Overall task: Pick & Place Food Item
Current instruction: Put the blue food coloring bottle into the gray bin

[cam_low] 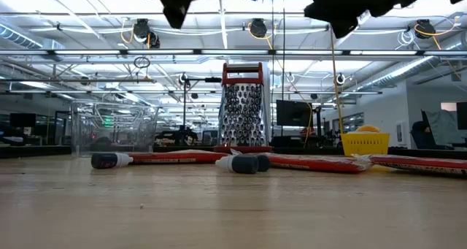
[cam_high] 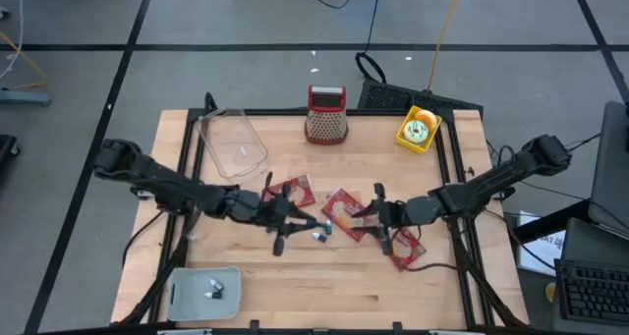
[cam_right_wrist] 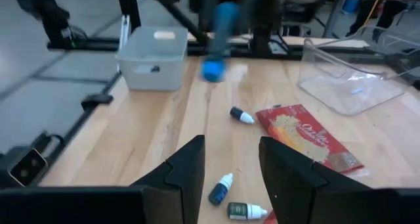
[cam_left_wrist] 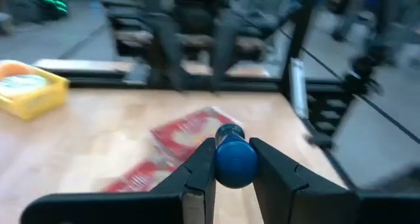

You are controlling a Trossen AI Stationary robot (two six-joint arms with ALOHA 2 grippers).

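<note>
Three red food packets (cam_high: pixel 344 213) lie flat on the wooden table, one (cam_high: pixel 291 191) to the left and one (cam_high: pixel 407 248) to the right. My left gripper (cam_high: pixel 307 224) hovers above the table's middle, shut on a small blue bottle (cam_left_wrist: pixel 235 161). My right gripper (cam_high: pixel 371 212) faces it from the right, raised and open, with nothing between its fingers (cam_right_wrist: pixel 230 178). Small dropper bottles (cam_right_wrist: pixel 241 115) lie on their sides on the wood below, and the low view shows them too (cam_low: pixel 244 163). My left gripper pinches the blue bottle between its two fingers, one on each side of the rounded blue end (cam_left_wrist: pixel 231 175). The fingers reach nearly level over the table from its left side. The bottle is lifted clear of the table (cam_right_wrist: pixel 214 65).
A clear plastic container (cam_high: pixel 232 143) lies at the back left. A red-topped grater (cam_high: pixel 326 114) and a yellow basket (cam_high: pixel 417 129) stand at the back edge. A grey tray (cam_high: pixel 204 292) with small bottles sits at the near left. Bare wood lies along the near edge.
</note>
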